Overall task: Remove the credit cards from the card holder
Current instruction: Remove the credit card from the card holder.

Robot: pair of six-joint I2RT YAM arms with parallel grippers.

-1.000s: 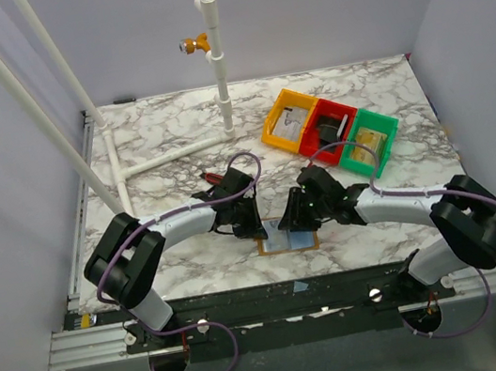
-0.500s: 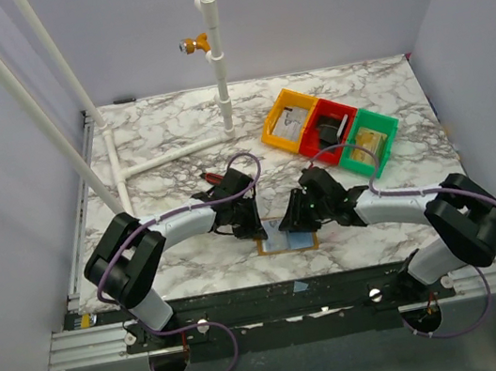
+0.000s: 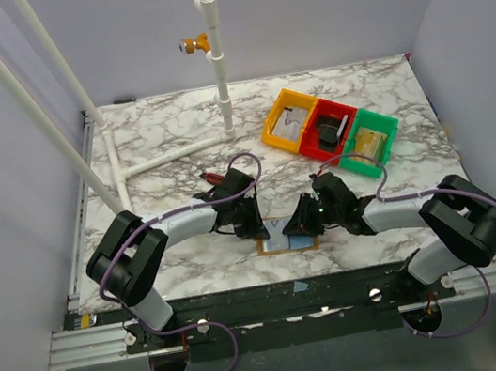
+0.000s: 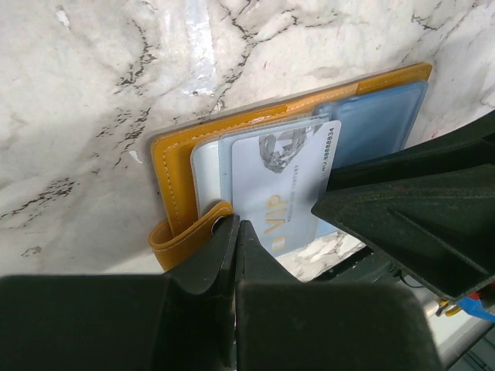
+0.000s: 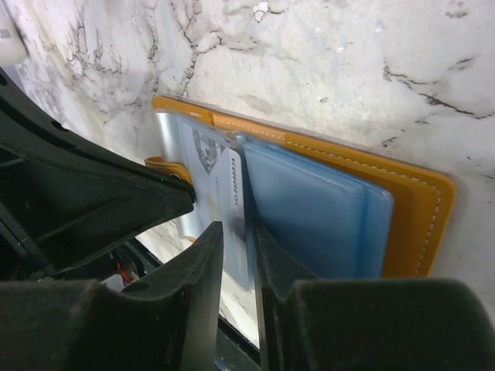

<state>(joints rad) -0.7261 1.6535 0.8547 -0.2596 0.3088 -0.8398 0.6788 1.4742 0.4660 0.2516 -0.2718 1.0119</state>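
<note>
- Mustard-brown bifold card holder (image 3: 288,242) lies open and flat on the marble bench (image 3: 158,162), close to its near edge. Its long axis runs left-right, between the two arms.
- Left pincer (image 4: 236,224): jaws together, tips down at the holder's left end, at the brown strap tab (image 4: 189,232). I read it as a hold-down, not a pick.
- White "VIP" credit card (image 4: 278,185) sits on the left half, its far edge tucked in among the holder's clear sleeves. The blue lining pockets (image 5: 317,216) are just to its right.
- Right pincer (image 5: 240,232) is the one on the card: the card's near edge sits in the narrow gap between its jaws. Can't tell whether they actually pinch it yet.
- Key relation: the card's free end points at the right pincer, so I'd pull along that line, towards the right arm, while the left pins the holder.
- Risk: with a weak pin, the holder drags along.
</note>
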